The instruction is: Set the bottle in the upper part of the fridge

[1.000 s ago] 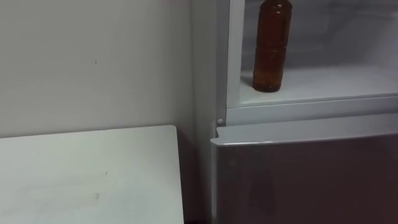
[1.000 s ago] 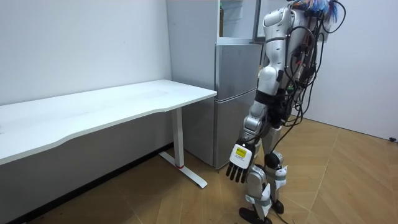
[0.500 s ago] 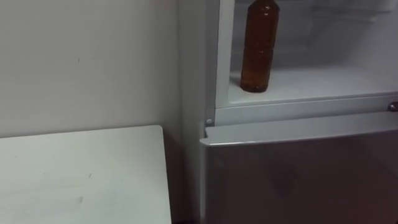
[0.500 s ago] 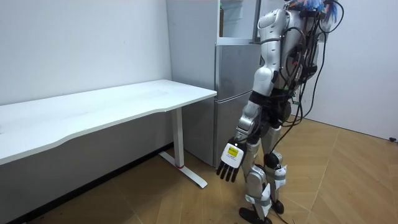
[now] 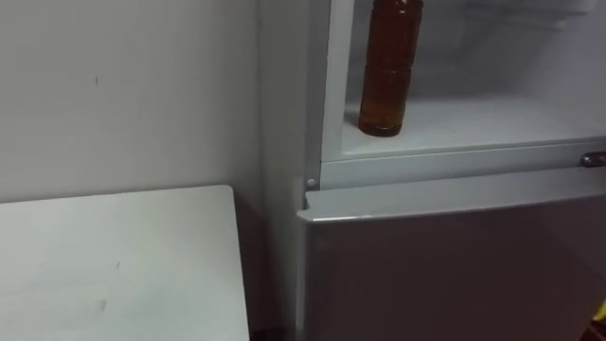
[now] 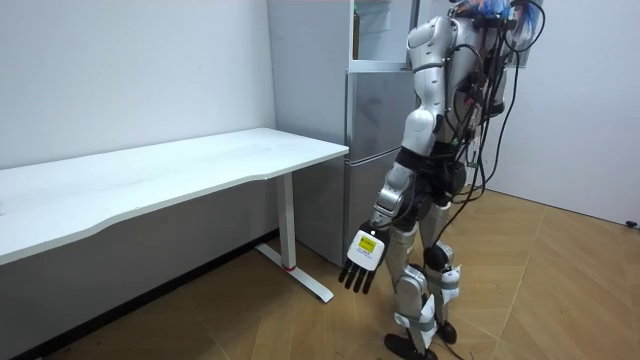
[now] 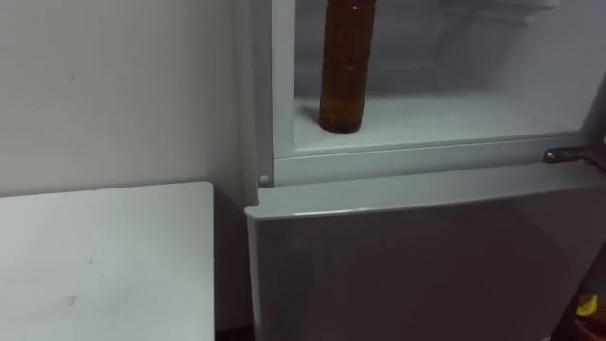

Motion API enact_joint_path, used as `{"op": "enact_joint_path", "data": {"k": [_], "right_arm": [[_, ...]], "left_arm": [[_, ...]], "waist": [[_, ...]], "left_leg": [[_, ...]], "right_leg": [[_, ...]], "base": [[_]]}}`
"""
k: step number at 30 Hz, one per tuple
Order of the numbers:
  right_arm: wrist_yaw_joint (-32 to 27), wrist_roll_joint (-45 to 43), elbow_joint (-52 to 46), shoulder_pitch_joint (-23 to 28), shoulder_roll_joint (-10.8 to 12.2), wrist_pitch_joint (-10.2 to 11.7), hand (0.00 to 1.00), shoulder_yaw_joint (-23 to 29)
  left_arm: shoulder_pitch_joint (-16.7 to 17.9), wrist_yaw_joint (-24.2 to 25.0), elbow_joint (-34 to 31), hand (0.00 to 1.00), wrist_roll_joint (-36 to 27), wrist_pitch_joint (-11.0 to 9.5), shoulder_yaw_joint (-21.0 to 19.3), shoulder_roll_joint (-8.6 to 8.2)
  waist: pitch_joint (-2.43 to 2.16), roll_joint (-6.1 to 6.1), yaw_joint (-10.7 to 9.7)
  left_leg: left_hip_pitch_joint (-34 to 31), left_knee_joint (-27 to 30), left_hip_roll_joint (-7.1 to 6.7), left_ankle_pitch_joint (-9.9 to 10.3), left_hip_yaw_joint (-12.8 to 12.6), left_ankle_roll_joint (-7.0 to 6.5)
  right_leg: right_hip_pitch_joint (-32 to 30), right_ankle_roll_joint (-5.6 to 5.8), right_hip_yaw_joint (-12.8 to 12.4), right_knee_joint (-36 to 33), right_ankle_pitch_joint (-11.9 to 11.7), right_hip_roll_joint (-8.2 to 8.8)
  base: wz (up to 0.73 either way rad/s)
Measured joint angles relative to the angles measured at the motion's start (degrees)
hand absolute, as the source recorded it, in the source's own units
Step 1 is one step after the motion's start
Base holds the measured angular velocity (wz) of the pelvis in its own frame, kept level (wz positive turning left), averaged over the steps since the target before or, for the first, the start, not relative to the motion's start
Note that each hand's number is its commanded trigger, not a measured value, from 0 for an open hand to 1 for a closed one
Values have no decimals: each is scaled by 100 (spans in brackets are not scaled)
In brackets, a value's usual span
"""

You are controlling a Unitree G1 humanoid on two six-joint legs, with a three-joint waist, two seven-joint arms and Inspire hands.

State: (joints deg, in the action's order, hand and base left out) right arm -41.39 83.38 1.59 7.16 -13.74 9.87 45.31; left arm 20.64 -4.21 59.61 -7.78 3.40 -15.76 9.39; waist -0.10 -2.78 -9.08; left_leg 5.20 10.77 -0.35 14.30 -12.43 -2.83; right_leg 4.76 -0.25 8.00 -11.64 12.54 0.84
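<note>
An amber, ribbed bottle [image 5: 388, 66] stands upright on the white shelf of the open upper fridge compartment [image 5: 473, 128], high above the left hand [image 6: 362, 254]. Its fingers hang straight, apparently relaxed, holding nothing. Nearby stand a white desk [image 5: 114, 265] and the closed lower fridge door [image 5: 454, 270].

A brown bottle [image 5: 388, 66] stands upright on the white shelf [image 5: 492, 118] of the open upper fridge compartment, close to the compartment's left wall (its top is cut off by the frame's edge). Below the shelf's front lip runs the closed grey lower door [image 5: 454, 265], its top edge just under the white frame. To the left of the fridge, a white worktop [image 5: 114, 265] meets a plain pale wall [image 5: 123, 95], with a narrow dark gap between worktop and fridge.
</note>
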Motion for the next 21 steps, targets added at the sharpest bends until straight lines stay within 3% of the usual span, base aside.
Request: {"op": "enact_joint_path", "data": {"k": [7,14,21], "right_arm": [[-353,-1176,-1056,-47,-14,186,0,230],[-938,-2190,-1820,-53,-33,267,0,318],[-1061,-2515,-2014,-47,-98,257,0,140]], "left_arm": [[-7,1,17,0,128,-136,-2,-87],[-40,-29,260,0,185,-244,-1,-116],[-63,-51,351,0,181,-301,19,-117]], "waist": [[-48,136,-42],[-44,115,3],[-43,106,5]], "left_leg": [[-37,4,-1,-1,-8,-1],[-69,15,-40,-41,8,-14],[-93,11,-43,-51,4,-25]], "right_leg": [[-60,0,2,-34,0,-3],[-161,1,-3,-102,27,23],[-179,8,-16,-102,32,35]], "base": [[0],[0],[0]]}}
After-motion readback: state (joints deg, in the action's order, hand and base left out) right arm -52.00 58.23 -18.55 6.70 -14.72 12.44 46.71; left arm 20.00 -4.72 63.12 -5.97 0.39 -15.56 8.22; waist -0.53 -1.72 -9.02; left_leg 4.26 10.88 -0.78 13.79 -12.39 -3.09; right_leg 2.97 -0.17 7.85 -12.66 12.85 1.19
